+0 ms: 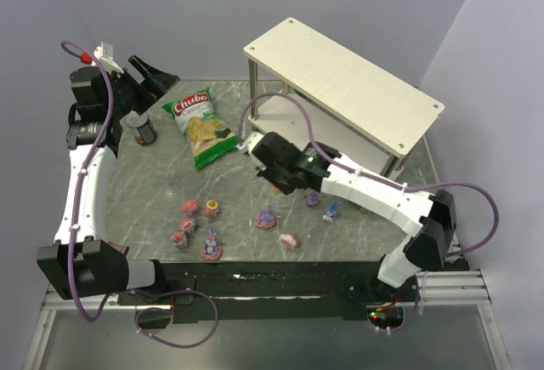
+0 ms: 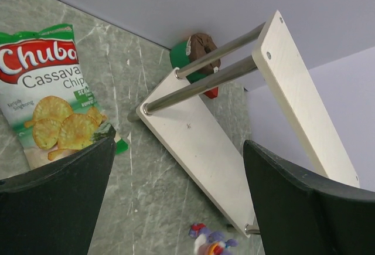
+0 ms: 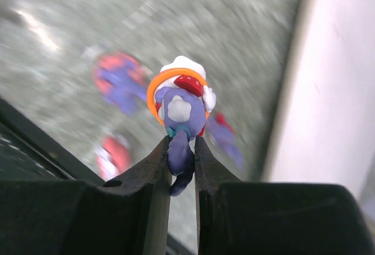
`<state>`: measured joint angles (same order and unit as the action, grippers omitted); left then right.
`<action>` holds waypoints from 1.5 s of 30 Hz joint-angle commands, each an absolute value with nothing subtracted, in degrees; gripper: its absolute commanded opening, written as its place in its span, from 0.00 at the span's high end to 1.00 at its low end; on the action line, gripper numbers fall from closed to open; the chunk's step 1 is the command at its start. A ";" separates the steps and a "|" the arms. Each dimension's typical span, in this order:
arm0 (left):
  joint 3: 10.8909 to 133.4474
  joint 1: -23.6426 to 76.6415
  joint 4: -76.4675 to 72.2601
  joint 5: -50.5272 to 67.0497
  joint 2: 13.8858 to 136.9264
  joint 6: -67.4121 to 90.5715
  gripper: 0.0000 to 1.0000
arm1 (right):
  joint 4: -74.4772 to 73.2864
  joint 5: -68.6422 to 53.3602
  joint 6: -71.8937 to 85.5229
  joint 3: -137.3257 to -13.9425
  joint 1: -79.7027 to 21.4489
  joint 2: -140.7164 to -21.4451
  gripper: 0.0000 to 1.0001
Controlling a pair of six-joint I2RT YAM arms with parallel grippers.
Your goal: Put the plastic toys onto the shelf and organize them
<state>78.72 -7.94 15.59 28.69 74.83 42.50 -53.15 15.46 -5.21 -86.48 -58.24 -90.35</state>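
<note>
My right gripper (image 3: 181, 143) is shut on the ear of a purple bunny-eared toy (image 3: 179, 105) with an orange ring, held above the table. Seen from above, that gripper (image 1: 252, 144) hangs by the left end of the shelf (image 1: 340, 81), close to its lower board (image 1: 274, 112). Several more plastic toys lie on the table near the front: pink-red ones (image 1: 189, 207) (image 1: 290, 239) and purple ones (image 1: 211, 245) (image 1: 266, 217) (image 1: 331, 211). My left gripper (image 1: 150, 72) is raised at the far left, open and empty. Its wrist view looks at the shelf boards (image 2: 199, 143) and one purple toy (image 2: 211, 240).
A green chip bag (image 1: 201, 128) lies left of the shelf, and a dark can (image 1: 140, 128) stands beside my left arm. A green and brown thing (image 2: 196, 51) shows behind the shelf posts. The wall runs close behind the shelf.
</note>
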 commanded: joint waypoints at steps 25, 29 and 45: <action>64.11 24.24 2.67 33.40 73.57 21.80 0.04 | -61.52 11.79 -0.62 -83.67 -41.57 -75.23 1.00; 56.09 31.36 -7.96 33.39 68.92 21.18 0.02 | -64.59 6.43 2.98 -87.35 -41.13 -76.20 1.00; 61.52 47.72 -7.21 27.33 77.08 10.20 0.01 | -69.69 -3.87 6.77 -95.36 -41.05 -76.38 1.00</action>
<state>59.13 46.96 -5.78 28.40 75.46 14.17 -68.73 -1.61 5.61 -91.50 -41.36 -77.23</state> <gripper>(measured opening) 0.988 0.229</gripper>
